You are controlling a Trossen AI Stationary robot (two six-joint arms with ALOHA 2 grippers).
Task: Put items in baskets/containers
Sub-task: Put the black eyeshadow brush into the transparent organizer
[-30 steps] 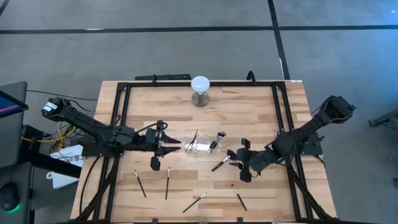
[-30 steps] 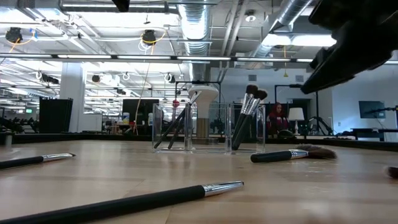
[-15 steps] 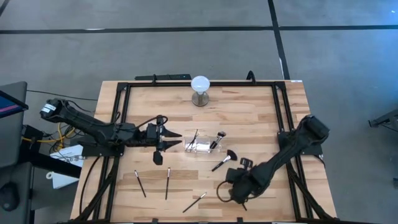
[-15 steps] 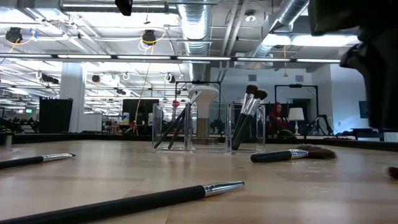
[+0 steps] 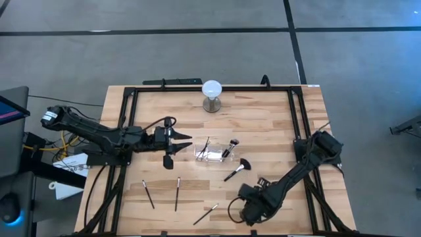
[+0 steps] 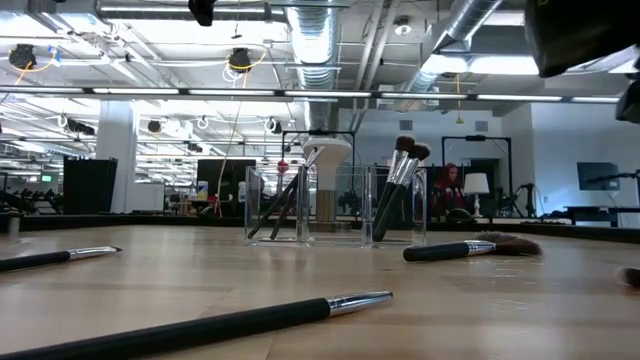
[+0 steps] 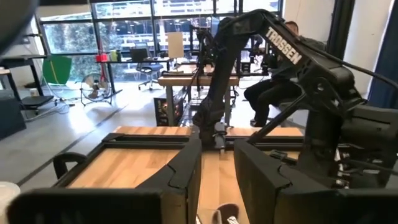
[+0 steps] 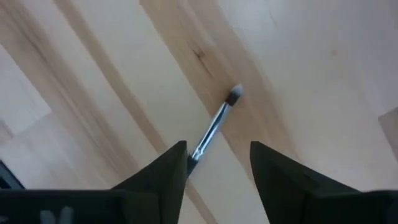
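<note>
Right gripper [image 8: 214,163] open over slim brush [image 8: 214,124]; handle apparently runs lengthwise between fingers; left arm farther

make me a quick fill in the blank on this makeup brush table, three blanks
1. The small clear plastic holder stands near the table's ____.
2. The right gripper hovers with open jaws above a slim dark ____.
3. The broad black fan-headed brush lies ____ the holder, on the wooden table.

Missing words: middle; brush; outside
</note>
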